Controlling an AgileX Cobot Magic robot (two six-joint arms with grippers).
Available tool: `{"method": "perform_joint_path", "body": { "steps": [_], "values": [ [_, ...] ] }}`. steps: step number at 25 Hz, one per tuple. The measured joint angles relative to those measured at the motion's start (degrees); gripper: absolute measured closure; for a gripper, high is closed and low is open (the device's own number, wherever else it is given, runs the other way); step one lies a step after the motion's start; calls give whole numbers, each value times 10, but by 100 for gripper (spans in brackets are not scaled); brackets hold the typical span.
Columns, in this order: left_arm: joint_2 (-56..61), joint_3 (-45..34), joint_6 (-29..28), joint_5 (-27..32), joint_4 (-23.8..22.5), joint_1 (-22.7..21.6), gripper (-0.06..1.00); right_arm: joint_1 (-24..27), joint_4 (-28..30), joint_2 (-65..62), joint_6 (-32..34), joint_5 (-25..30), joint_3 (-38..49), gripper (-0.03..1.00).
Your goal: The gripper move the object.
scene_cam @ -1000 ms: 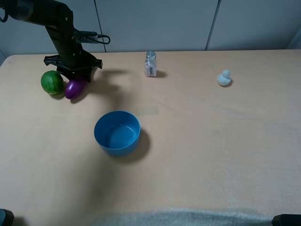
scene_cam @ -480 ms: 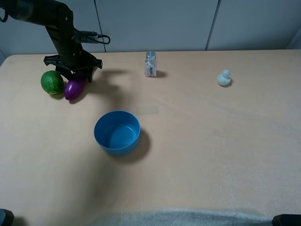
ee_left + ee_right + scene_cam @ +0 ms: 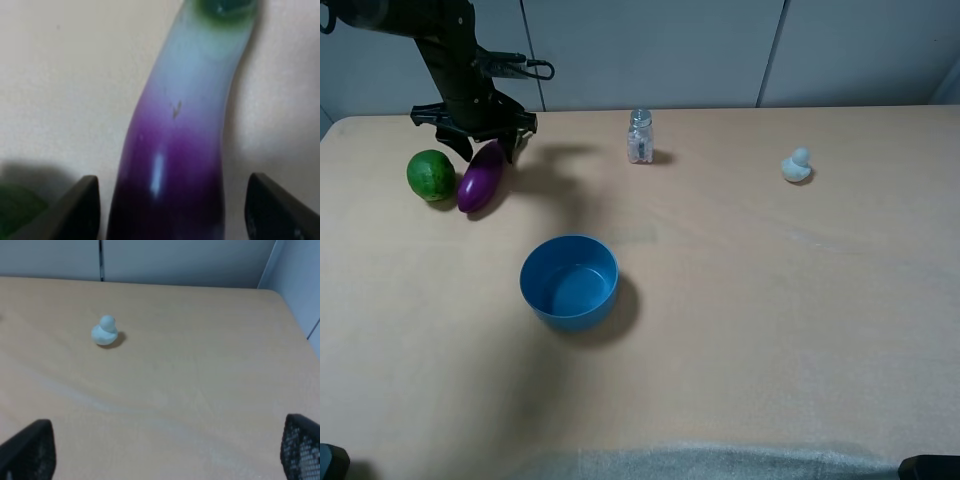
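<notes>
The object, a glossy purple eggplant (image 3: 480, 179), lies on the table at the far left, right beside a green lime (image 3: 430, 174). My left gripper (image 3: 480, 140) hangs just above the eggplant's stem end. In the left wrist view the eggplant (image 3: 175, 150) runs from purple to white to a green stem, and the left gripper (image 3: 175, 210) is open, its dark fingertips (image 3: 80, 210) standing off both sides with table showing in the gaps. In the right wrist view the right gripper (image 3: 162, 450) is open and holds nothing.
A blue bowl (image 3: 569, 282) stands in the middle left of the table. A small glass shaker (image 3: 640, 136) is at the back centre. A pale toy duck (image 3: 797, 165) sits at the back right, also seen as the duck (image 3: 105, 331) from the right wrist.
The left gripper has opened off the eggplant and lifted up and back from it. The eggplant stays lying next to the lime.
</notes>
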State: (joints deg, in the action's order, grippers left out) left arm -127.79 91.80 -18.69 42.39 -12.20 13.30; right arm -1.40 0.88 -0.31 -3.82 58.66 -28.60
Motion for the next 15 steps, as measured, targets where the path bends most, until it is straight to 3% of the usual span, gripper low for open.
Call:
{"method": "perform_joint_path", "body": {
  "steps": [15],
  "values": [
    [100,19,30,10,-2,0,24,0,0,0,0,0,0,29]
  ]
}}
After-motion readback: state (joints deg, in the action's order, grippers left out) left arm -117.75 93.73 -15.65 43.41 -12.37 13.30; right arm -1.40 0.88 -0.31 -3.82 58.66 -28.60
